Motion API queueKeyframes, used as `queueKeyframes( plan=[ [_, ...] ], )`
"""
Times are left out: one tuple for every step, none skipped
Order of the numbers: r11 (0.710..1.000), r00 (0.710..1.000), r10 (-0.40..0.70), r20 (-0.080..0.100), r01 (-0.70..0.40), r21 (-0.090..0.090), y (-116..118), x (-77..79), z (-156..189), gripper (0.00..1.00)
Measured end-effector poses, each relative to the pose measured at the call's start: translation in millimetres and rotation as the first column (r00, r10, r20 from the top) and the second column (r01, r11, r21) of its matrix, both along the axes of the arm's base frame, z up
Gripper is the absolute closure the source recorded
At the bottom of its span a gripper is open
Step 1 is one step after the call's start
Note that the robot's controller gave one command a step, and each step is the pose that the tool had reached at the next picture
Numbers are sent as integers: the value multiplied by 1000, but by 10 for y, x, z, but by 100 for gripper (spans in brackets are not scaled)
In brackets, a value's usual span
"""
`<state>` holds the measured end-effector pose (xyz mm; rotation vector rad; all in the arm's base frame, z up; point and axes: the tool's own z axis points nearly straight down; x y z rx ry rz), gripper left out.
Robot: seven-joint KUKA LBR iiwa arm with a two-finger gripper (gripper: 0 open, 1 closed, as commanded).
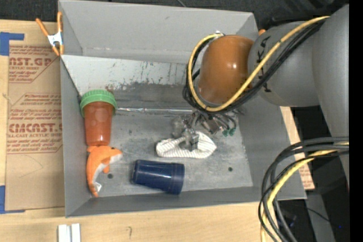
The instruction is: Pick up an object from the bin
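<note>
Gripper (190, 134) is seen directly over a white ribbed cloth (170, 149) lying right of centre on the bin (159, 37) floor. Whether it is wide or closed cannot be told. A blue cup (159, 175) is noted on its side near the cloth. An orange bottle (97, 122) and an orange toy (97, 166) are noted by the left wall.

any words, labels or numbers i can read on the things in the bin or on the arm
Orange bottle with green cap: no text to be seen.
Orange toy: no text to be seen.
Dark blue cup: no text to be seen.
White ribbed thing: no text to be seen.
Arm: black letters beside its orange cover, partly behind cables, too hidden to read.
</note>
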<state>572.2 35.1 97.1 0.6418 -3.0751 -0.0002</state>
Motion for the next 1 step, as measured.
queueKeyframes(
  plan=[
    [996,996,-87,5,87,1,-111,75,1588,100]
  ],
)
